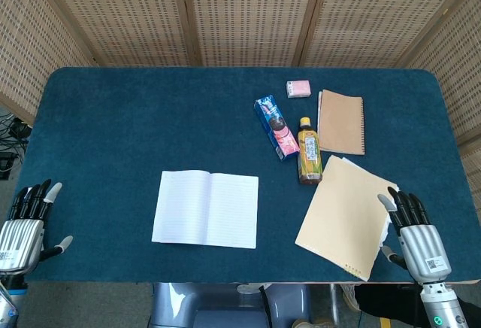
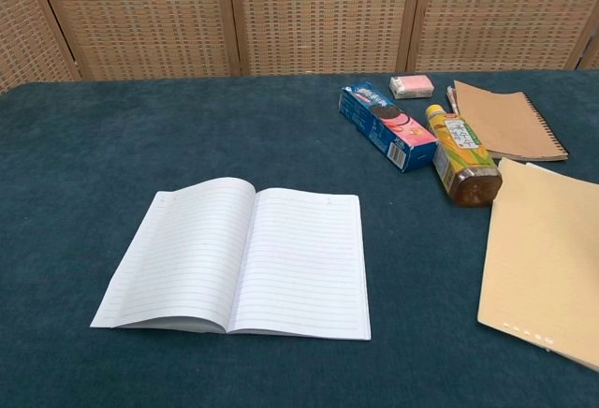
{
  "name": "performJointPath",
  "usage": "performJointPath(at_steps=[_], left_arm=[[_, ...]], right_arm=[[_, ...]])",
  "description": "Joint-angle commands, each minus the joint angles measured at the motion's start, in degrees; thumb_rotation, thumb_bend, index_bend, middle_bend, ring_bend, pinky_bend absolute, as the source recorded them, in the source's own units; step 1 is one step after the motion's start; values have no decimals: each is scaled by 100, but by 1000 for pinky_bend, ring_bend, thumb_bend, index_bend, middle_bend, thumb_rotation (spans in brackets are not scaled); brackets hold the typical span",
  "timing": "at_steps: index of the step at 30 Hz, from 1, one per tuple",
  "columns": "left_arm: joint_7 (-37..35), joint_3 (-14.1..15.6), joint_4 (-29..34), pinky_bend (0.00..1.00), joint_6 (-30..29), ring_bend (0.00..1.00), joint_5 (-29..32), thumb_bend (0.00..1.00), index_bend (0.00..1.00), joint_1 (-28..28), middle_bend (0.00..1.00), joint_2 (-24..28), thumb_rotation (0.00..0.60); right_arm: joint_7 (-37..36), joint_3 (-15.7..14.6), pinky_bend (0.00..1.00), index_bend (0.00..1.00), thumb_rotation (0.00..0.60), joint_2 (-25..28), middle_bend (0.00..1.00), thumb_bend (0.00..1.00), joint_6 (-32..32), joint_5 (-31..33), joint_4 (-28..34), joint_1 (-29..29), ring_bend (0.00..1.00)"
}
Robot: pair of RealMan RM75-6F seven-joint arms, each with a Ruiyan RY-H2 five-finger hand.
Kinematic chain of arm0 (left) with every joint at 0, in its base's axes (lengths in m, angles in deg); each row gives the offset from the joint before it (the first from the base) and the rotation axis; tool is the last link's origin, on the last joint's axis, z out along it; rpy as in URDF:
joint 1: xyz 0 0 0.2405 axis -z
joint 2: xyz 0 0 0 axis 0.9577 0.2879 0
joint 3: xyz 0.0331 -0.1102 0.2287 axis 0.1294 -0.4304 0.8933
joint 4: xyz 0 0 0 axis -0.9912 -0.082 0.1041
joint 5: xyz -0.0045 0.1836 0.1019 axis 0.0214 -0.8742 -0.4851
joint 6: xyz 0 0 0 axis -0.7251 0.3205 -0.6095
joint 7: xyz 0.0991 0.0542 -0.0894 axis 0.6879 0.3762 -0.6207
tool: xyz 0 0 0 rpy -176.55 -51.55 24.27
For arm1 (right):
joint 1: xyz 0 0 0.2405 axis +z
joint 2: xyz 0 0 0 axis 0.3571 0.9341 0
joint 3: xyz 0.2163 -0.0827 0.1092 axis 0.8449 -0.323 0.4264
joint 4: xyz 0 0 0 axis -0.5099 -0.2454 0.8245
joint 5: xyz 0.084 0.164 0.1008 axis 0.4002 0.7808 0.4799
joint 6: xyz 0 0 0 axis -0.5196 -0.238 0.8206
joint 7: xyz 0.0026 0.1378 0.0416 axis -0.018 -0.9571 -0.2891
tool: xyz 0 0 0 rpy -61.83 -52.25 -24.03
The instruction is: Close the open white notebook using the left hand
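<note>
The white notebook [image 1: 205, 209] [image 2: 239, 258] lies open and flat on the blue table [image 1: 135, 125], lined pages up, near the front edge. My left hand [image 1: 24, 226] hovers at the table's front left corner, well left of the notebook, fingers straight and apart, holding nothing. My right hand [image 1: 415, 231] is at the front right, beside the tan folder, fingers also spread and empty. Neither hand shows in the chest view.
A tan folder [image 1: 344, 215] lies front right. Behind it lie a yellow drink bottle [image 1: 308, 150], a blue biscuit box [image 1: 276, 127], a brown spiral notebook [image 1: 341, 121] and a pink eraser [image 1: 298, 89]. Wicker screens stand behind the table.
</note>
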Motion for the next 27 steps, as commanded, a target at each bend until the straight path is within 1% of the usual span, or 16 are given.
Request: performJointPath(at_steps=[1, 14, 19, 23, 27], left_arm=[[5, 5, 6, 0, 1, 0, -16, 172, 0, 1, 0, -4, 600], [182, 105, 53, 0, 109, 0, -162, 172, 0, 38, 0, -99, 600], [547, 216, 118, 0, 511, 0, -267, 172, 0, 221, 0, -300, 600], [937, 229, 170, 0, 873, 0, -263, 228, 0, 412, 0, -501, 600], [1304, 219, 248, 0, 1155, 0, -195, 241, 0, 560, 0, -721, 600]], right_arm=[[10, -2, 0, 15, 600, 1, 0, 89, -5, -8, -5, -3, 0], [-42, 6, 0, 15, 600, 19, 0, 89, -23, 2, -8, -12, 0], [-135, 17, 0, 15, 600, 65, 0, 89, -56, 0, 21, -21, 0], [-177, 0, 0, 15, 600, 75, 0, 89, -35, -14, 18, -16, 0], [-191, -2, 0, 15, 600, 68, 0, 89, -46, -41, 5, -14, 0]])
